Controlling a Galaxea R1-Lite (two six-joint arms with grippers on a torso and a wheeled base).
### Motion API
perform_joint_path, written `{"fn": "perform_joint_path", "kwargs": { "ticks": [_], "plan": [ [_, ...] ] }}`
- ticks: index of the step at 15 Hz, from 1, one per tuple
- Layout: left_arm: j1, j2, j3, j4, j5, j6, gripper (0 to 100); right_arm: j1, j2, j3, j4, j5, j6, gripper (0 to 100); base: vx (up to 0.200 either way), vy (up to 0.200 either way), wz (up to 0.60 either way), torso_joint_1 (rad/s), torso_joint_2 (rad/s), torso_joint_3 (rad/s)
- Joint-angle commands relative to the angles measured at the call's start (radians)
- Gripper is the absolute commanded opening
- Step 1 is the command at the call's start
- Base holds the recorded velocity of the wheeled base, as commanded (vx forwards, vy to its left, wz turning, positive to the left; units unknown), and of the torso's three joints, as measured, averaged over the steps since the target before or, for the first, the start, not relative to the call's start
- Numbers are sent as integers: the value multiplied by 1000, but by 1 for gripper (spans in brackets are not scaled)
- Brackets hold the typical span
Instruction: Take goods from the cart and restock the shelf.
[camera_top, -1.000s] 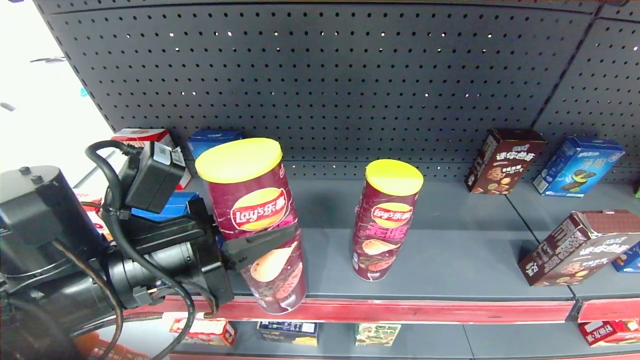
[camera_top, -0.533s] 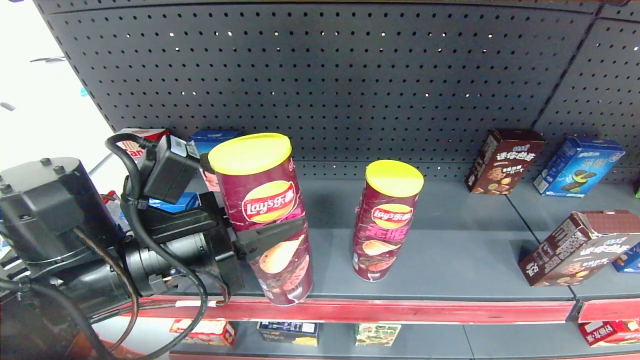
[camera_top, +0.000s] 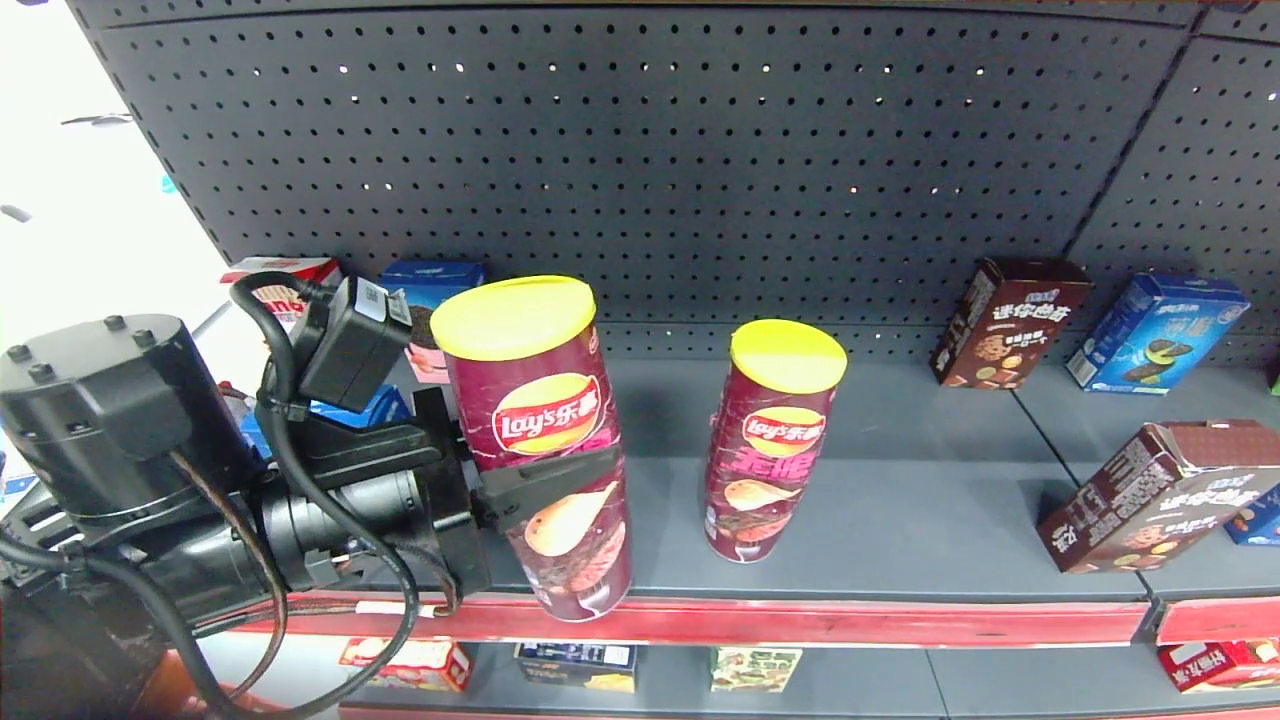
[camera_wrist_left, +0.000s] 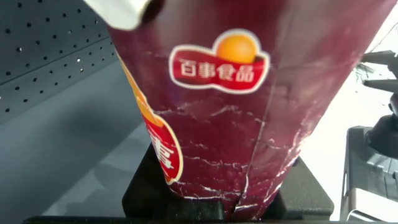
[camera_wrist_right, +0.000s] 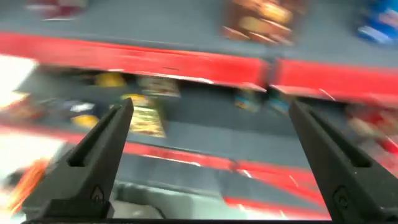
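My left gripper (camera_top: 545, 478) is shut on a maroon chips can with a yellow lid (camera_top: 535, 440), held upright over the front edge of the grey shelf (camera_top: 900, 520). In the left wrist view the same can (camera_wrist_left: 236, 112) stands between the jaws. A second identical chips can (camera_top: 770, 450) stands on the shelf to the right of the held one, apart from it. My right gripper (camera_wrist_right: 217, 155) is open with nothing between its fingers, facing the red-edged lower shelves.
Red and blue boxes (camera_top: 430, 285) stand at the shelf's back left. Brown cookie boxes (camera_top: 1005, 320) (camera_top: 1160, 495) and a blue box (camera_top: 1155, 330) occupy the right side. A red lip (camera_top: 850, 620) runs along the shelf front. Small boxes (camera_top: 575, 665) sit on the shelf below.
My left arm has carried the held can to the right, toward the standing can. The standing can has not moved.
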Motion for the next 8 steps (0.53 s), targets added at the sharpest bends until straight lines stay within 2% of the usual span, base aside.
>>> {"fn": "perform_joint_path", "kwargs": {
  "ticks": [1, 4, 8],
  "plan": [
    [1, 11, -1, 0, 1, -1, 0, -87, 5, 5, 15, -27, 17, 100, 0, 0, 0, 0, 0, 0],
    [-1, 31, -26, 0, 5, -4, 0, -56, -72, 5, 15, -27, 15, 100, 0, 0, 0, 0, 0, 0],
    [1, 36, -80, 15, 1, -7, 0, -64, -114, 7, 13, -28, 14, 100, 0, 0, 0, 0, 0, 0]
  ]
}}
